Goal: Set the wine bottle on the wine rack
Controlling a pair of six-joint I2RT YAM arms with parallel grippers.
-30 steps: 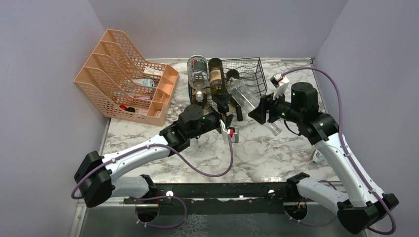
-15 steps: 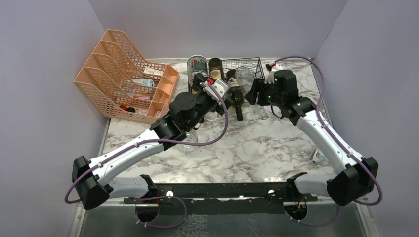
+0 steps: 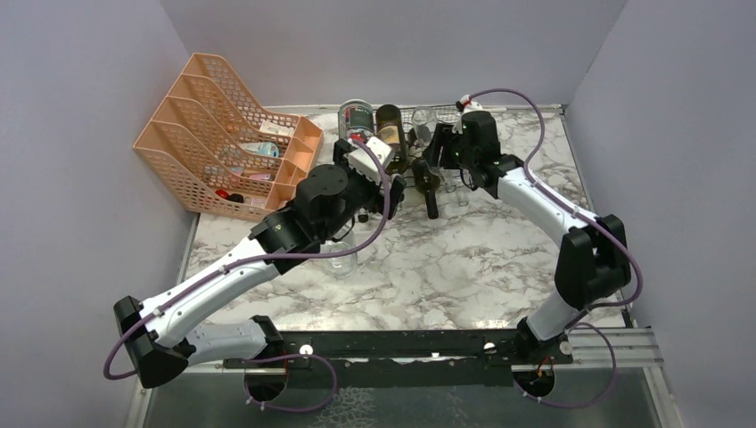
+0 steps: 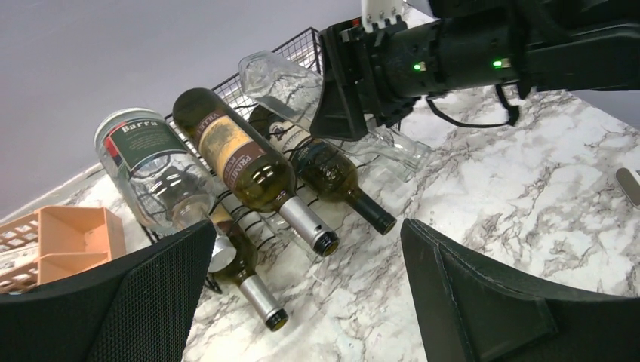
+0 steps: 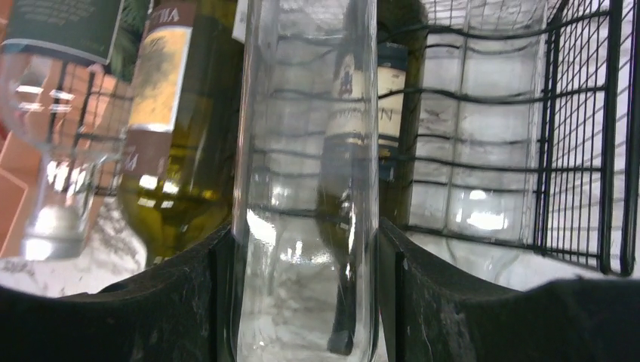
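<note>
A clear glass wine bottle [image 5: 306, 188], seemingly empty, is clamped around its body by the right gripper [image 5: 306, 302]. It sits over the black wire wine rack [image 5: 581, 151], beside dark green glass bottles [image 4: 249, 162] lying there. It looks rigid, smooth, slippery and breakable, so the broad body seems the safest hold. The left gripper [image 4: 302, 302] gapes wide, holding nothing. Below is a white marble-patterned tabletop [image 3: 464, 267], enclosed by plain lilac walls [image 3: 401, 45].

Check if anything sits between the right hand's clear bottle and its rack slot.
Possibly: a dark bottle lies directly beneath the clear bottle, which the right hand holds over the wine rack. Whether it fills that same slot or the tier below, I cannot tell.
</note>
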